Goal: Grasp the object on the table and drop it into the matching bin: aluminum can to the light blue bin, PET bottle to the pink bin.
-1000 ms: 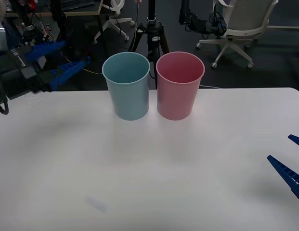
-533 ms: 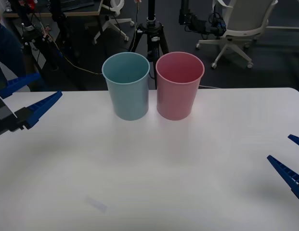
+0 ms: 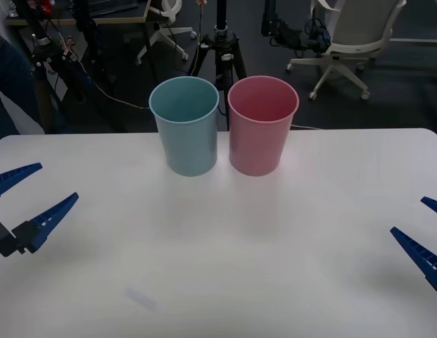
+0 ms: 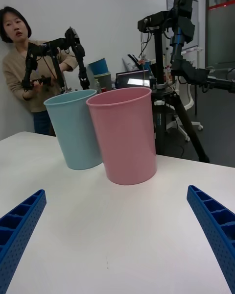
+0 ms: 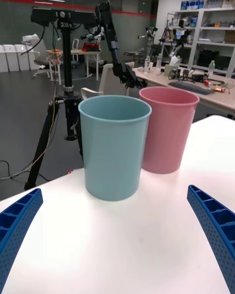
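left gripper (image 3: 32,193) lowered over smooth white table (image 3: 218,282), ribbed fingers apart; right gripper (image 3: 426,232) apart.

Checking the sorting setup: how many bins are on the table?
2. The light blue bin stands at the table's far edge, on the robot's left; the pink bin stands right beside it, on the robot's right.

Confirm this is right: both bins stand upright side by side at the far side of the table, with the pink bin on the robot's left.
Not quite. The front view shows the light blue bin on the robot's left and the pink bin on its right. The rest holds: both stand upright, side by side, at the far side of the table.
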{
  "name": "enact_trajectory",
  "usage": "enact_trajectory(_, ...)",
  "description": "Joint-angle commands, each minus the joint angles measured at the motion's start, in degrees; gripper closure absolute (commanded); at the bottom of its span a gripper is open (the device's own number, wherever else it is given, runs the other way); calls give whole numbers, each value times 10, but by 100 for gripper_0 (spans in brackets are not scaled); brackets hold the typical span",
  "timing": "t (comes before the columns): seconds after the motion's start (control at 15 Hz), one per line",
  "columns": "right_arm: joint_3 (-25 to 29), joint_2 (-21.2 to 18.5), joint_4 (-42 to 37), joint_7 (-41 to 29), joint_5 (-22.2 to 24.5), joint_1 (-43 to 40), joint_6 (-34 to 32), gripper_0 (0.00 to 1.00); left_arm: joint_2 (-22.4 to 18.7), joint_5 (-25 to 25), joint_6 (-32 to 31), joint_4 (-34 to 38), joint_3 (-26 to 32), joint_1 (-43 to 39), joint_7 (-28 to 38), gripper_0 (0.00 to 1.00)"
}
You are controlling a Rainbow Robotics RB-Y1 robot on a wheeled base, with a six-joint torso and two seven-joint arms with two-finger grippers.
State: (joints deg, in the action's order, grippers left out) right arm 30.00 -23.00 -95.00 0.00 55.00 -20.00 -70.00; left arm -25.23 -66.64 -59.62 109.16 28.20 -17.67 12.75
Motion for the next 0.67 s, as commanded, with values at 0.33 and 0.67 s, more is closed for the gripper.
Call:
enact_trajectory(0.33, 0, 0, 0, 0, 0, 0, 0, 0, 0, 78, -100, -112, 22, -33, -142, 0)
enact_trajectory(0.67, 0, 0, 0, 0, 0, 0, 0, 0, 0, 90, -103, -112, 26, -55, -148, 0)
